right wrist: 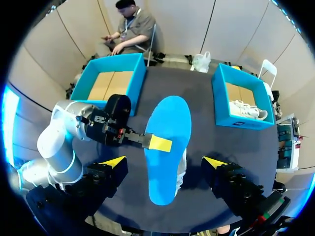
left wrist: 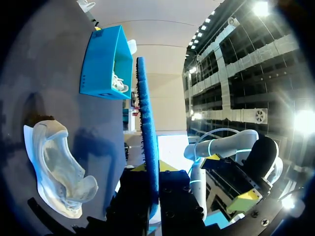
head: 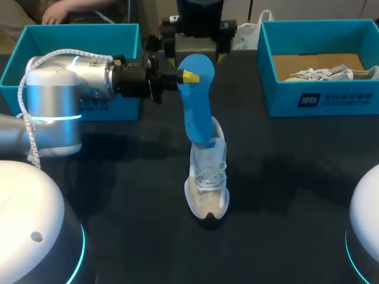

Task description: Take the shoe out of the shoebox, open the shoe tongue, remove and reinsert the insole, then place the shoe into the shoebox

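The left gripper (head: 188, 76) was clamped on the blue insole (head: 198, 112), holding it flat. Directly under the gripped insole, clear of it, the white shoe (head: 207, 183) stood on the table (head: 118, 195). The right gripper (right wrist: 164, 162) hung above both, opened wide and empty.

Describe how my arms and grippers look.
Left arm: rounded silver-white links, a glowing blue ring and a white coiled cable. Left gripper: black, yellow-tipped. Right arm: a white dome edged with blue light. Right gripper: black, yellow-tipped.
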Robot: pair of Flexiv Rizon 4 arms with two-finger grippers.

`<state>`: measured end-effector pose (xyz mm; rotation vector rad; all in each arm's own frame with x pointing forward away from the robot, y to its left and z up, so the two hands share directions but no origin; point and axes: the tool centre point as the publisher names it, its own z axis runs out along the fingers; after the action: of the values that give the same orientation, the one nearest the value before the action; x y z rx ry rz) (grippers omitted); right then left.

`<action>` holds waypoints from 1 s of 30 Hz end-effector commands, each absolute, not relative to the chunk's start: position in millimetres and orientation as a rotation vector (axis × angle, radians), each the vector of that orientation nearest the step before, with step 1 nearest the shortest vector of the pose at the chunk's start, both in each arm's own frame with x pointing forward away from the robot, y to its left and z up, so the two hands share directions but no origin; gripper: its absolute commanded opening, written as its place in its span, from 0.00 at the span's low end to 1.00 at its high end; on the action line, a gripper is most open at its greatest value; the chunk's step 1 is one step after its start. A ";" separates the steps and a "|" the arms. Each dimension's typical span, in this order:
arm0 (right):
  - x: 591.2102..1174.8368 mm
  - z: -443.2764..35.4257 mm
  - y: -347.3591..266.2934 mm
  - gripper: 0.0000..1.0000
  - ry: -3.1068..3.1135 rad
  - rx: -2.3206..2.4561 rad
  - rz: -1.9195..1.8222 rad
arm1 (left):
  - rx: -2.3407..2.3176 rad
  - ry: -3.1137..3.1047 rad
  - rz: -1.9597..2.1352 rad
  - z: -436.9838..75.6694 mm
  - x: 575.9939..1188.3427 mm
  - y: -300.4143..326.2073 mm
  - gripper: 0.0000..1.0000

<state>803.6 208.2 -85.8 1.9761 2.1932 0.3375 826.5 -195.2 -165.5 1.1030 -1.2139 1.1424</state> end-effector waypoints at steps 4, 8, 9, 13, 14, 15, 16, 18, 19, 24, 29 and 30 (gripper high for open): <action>801.2 -86.0 183.6 1.00 2.228 2.045 0.581 | 1.102 -1.216 1.140 -165.8 827.0 -195.4 0.00; 798.8 -84.6 175.2 1.00 2.239 2.083 0.699 | 1.102 -1.216 1.140 -165.8 827.0 -195.4 0.00; 798.2 -84.3 172.9 1.00 2.249 2.094 0.726 | 1.102 -1.216 1.140 -165.8 827.0 -195.4 0.00; 797.1 -84.6 165.8 1.00 2.274 2.108 0.877 | 1.102 -1.216 1.140 -165.8 827.0 -195.4 0.00; 797.0 -84.4 164.4 1.00 2.285 2.108 0.930 | 1.102 -1.216 1.140 -165.8 827.0 -195.4 0.00; 796.9 -84.0 163.6 1.00 2.301 2.110 0.966 | 1.102 -1.216 1.140 -165.8 827.0 -195.4 0.00; 796.8 -83.8 162.7 1.00 2.304 2.108 1.003 | 1.102 -1.216 1.140 -165.8 827.0 -195.4 0.00; 796.5 -84.4 160.5 1.00 2.333 2.127 1.037 | 1.102 -1.216 1.140 -165.8 827.0 -195.4 0.00; 796.5 -84.4 160.5 1.00 2.333 2.127 1.037 | 1.102 -1.216 1.140 -165.8 827.0 -195.4 0.00; 795.8 -86.9 153.8 1.00 2.356 2.144 1.234 | 1.102 -1.216 1.140 -165.8 827.0 -195.4 0.00; 797.9 -88.3 151.5 1.00 2.361 2.121 1.474 | 1.102 -1.216 1.140 -165.8 827.0 -195.4 0.00; 798.7 -88.9 151.1 1.00 2.360 2.129 1.512 | 1.102 -1.216 1.140 -165.8 827.0 -195.4 0.00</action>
<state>803.0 157.9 -81.0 2.1538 2.2424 0.9456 826.5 -195.2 -165.5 1.1030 -1.2139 1.1424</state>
